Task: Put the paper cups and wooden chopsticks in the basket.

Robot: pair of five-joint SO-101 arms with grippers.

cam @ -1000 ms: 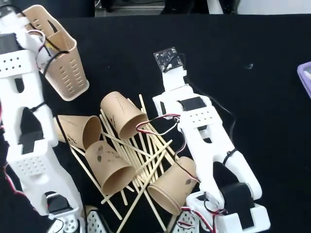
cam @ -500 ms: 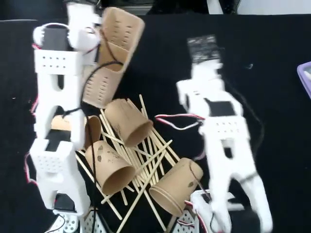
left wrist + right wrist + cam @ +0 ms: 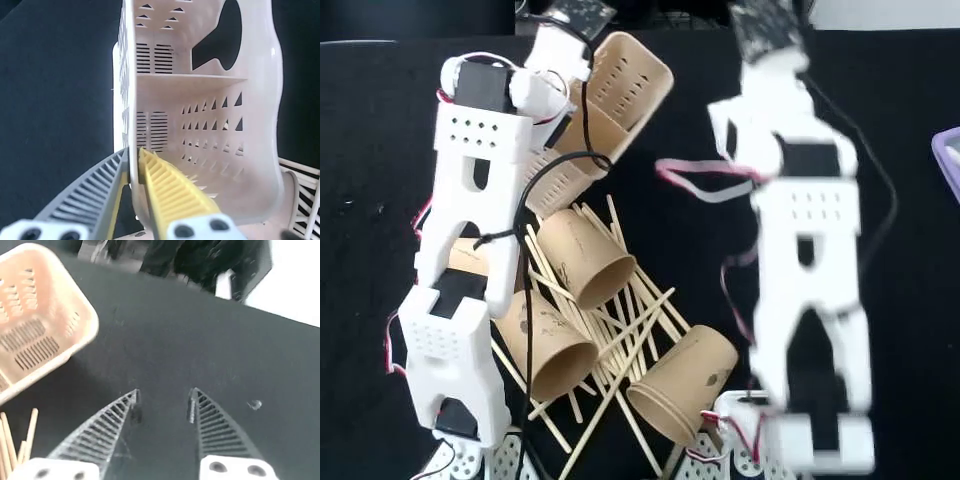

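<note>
Item 1. Basket (image 3: 620, 95): beige plastic with perforated walls and an inner divider (image 3: 190, 76). It was held tilted at the far side of the black table (image 3: 910, 320), just beyond the pile of cups and sticks. Whether it touched the table could not be told.

Item 2. Left gripper (image 3: 132, 151): it was closed tight on one side wall of the basket, with the grey finger outside the wall and the yellow finger (image 3: 167, 187) inside.

Item 3. Right gripper (image 3: 164, 395): its fingers were parted with nothing between them. It hung over bare table, well apart from the basket's rounded corner.

Item 4. Paper cups, brown, all lying on their sides on the table:
- one (image 3: 585, 255) nearest the basket
- one (image 3: 545, 345) beside the left arm (image 3: 470, 220)
- one (image 3: 682, 382) toward the near edge, beside the right arm (image 3: 810, 240)
- a fourth (image 3: 465, 258), mostly hidden under the left arm

Item 5. Wooden chopsticks (image 3: 615, 325): a loose criss-crossed heap lying among and under the cups, none of them in the basket.

Item 6. Purple object (image 3: 948, 160): cut off by the table's right edge and not identifiable
</note>
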